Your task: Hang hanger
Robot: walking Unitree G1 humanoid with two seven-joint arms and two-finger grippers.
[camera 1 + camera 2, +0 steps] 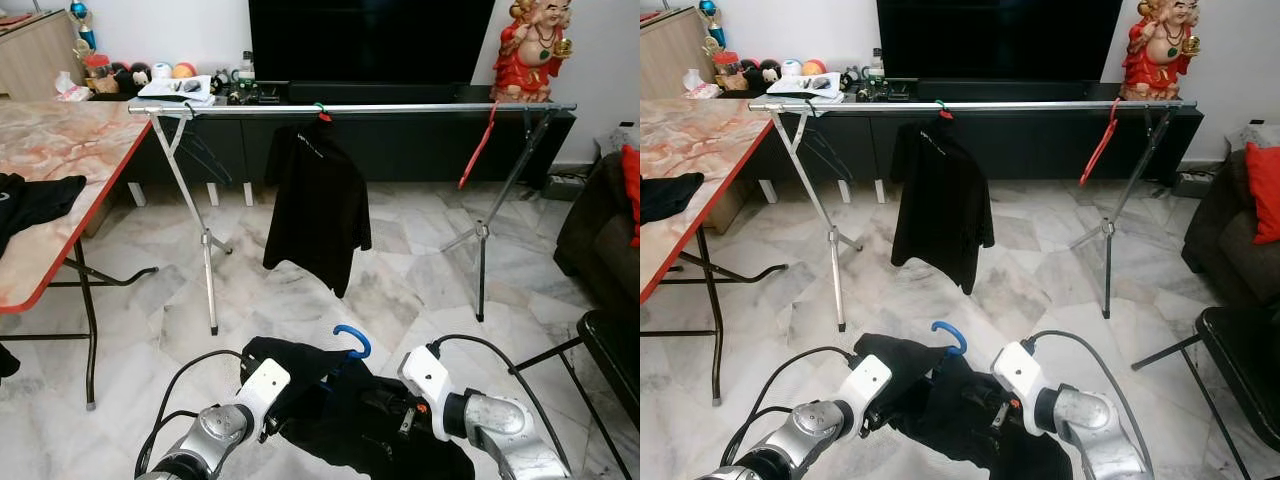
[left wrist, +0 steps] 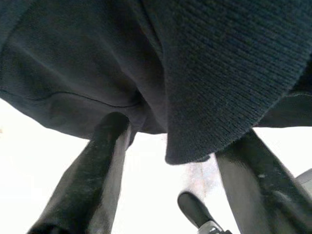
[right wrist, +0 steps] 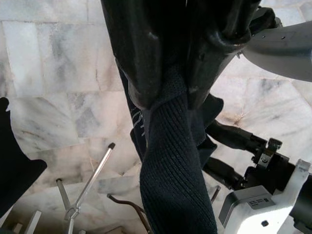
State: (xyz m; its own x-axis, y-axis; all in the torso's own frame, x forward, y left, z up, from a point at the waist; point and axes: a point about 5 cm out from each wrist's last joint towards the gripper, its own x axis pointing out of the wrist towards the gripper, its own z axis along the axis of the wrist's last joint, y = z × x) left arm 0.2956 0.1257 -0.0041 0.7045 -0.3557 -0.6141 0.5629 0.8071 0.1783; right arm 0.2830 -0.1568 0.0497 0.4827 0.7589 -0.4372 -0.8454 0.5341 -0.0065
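1. Blue hanger hook (image 1: 353, 338) above a black garment (image 1: 350, 410).
2. Black shirt (image 1: 318, 205) on a silver rail (image 1: 400, 107); red hanger (image 1: 477, 148) near the rail's right end.
3. Table (image 1: 70, 150): pink marbled top, red edge.
4. Floor (image 1: 400, 290): white-grey marble.

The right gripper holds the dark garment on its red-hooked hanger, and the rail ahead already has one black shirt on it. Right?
Not quite: the hook of the hanger in the garment is blue, not red, as the left eye view shows. The rest stands: the right gripper holds the dark garment, and one black shirt hangs on the rail.
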